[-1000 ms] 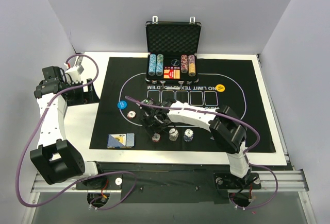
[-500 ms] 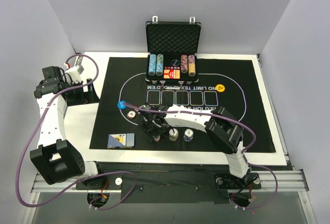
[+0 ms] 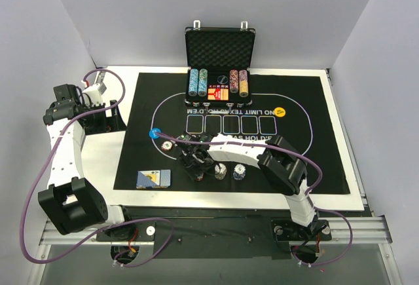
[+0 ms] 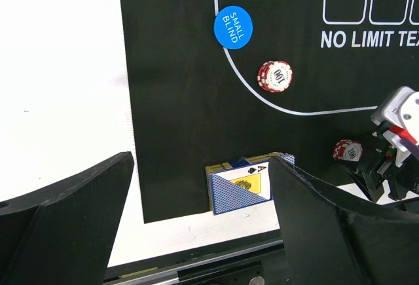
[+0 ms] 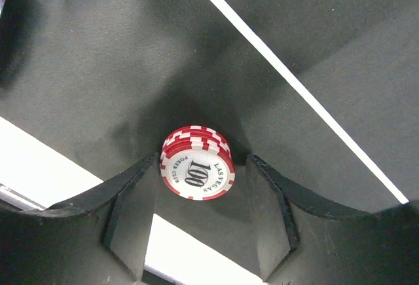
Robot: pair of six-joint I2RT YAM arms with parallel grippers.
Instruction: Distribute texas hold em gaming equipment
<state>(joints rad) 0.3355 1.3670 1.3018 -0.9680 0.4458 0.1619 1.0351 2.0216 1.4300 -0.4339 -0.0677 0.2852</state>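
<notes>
A red-and-white striped poker chip stack [image 5: 198, 170] stands on the mat near its front edge. My right gripper [image 5: 203, 162] is low around it. The left finger [image 5: 134, 200] touches the stack and a thin gap shows at the right finger, so the jaws are open. Two more chip stacks [image 3: 220, 171] [image 3: 240, 172] stand just to the right, and another red one [image 3: 167, 146] to the left. The card deck [image 3: 154, 178] lies at the mat's front left corner. My left gripper [image 4: 203, 219] hangs open and empty, high above the white table left of the mat.
A blue small-blind disc [image 3: 154, 133] and a yellow disc [image 3: 280, 111] lie on the black mat [image 3: 294, 147]. The open black case [image 3: 219, 46] with chip columns stands at the back. White table [image 3: 105, 160] borders the mat on the left.
My right gripper has come towards the near edge and down over the red chip stack, and its jaws have narrowed around it. The left arm has not moved.
</notes>
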